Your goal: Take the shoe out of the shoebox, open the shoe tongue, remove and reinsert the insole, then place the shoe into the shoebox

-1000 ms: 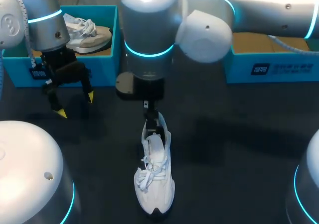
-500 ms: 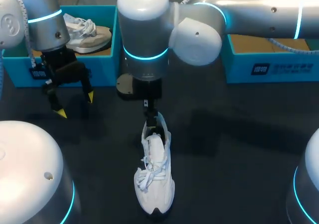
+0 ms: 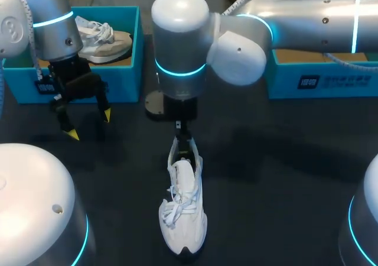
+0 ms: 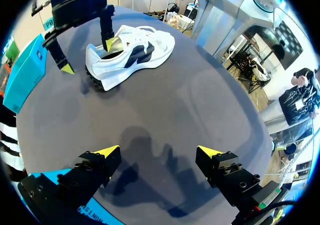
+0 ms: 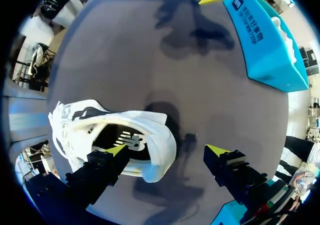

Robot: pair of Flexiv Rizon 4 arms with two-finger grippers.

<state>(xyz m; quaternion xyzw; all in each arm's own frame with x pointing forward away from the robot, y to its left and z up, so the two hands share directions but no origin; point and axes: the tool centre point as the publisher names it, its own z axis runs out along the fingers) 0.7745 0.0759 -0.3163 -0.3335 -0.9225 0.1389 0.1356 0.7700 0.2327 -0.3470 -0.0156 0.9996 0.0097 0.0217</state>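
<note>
The white shoe lies on the dark table, out of its box, toe near, heel far. Over the last second the right arm's wrist has drifted slightly rightward above the heel. The shoe has not moved and the left arm has held its place. The right gripper is spread wide: one yellow tip sits inside the shoe's mouth over the dark insole, the other stands outside, beyond the heel, grasping nothing. This reads as a small realignment before the insole is pinched. Its removal appears not yet begun, since the insole lies flat in the shoe. The left gripper hangs released and empty above the table, just near of the left shoebox, which holds a second shoe. Another teal shoebox stands at far right
</note>
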